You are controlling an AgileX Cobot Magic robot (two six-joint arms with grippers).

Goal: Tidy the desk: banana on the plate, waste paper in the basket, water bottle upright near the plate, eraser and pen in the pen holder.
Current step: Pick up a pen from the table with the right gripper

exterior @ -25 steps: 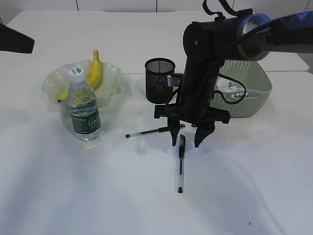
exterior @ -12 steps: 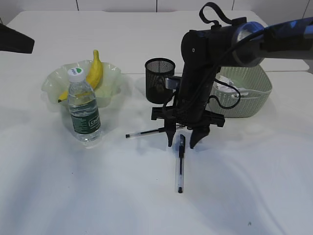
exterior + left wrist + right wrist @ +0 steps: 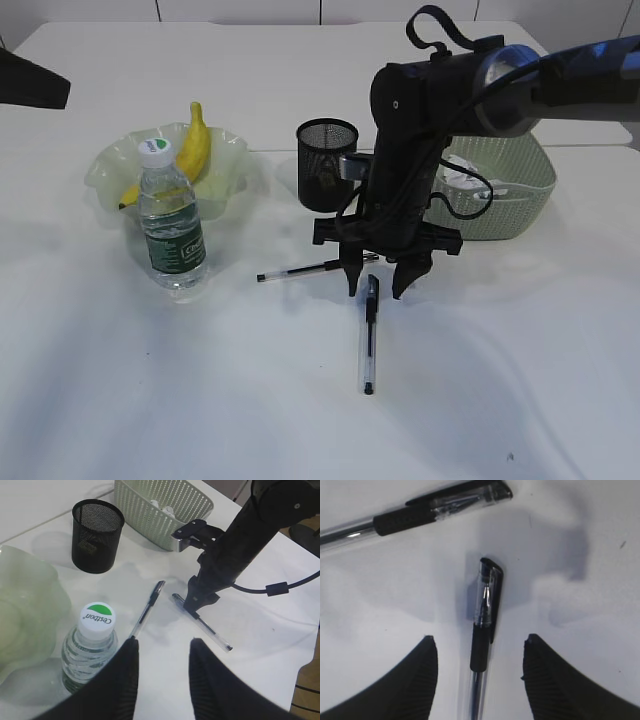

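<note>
My right gripper (image 3: 375,292) hangs open just above the desk (image 3: 200,400), one finger on each side of the capped end of a pen (image 3: 485,615), without touching it. A second pen (image 3: 300,270) lies to its left, in front of the black mesh pen holder (image 3: 327,160). A small pale shape shows through the mesh; the eraser is otherwise hidden. The banana (image 3: 195,145) lies on the plate (image 3: 110,170). In front of the plate the water bottle (image 3: 172,225) stands upright. The waste paper (image 3: 462,175) sits in the basket (image 3: 520,190). My left gripper (image 3: 163,641) hovers open and empty high up, well away from the bottle.
The right arm's black body rises between the pen holder and the basket, close to both. A dark part of the left arm (image 3: 30,85) shows at the exterior view's left edge. Bare white tabletop lies in front of the pens.
My right gripper has shifted slightly left over the pen's capped end, still open. Pens, bottle and the left gripper have not moved.
</note>
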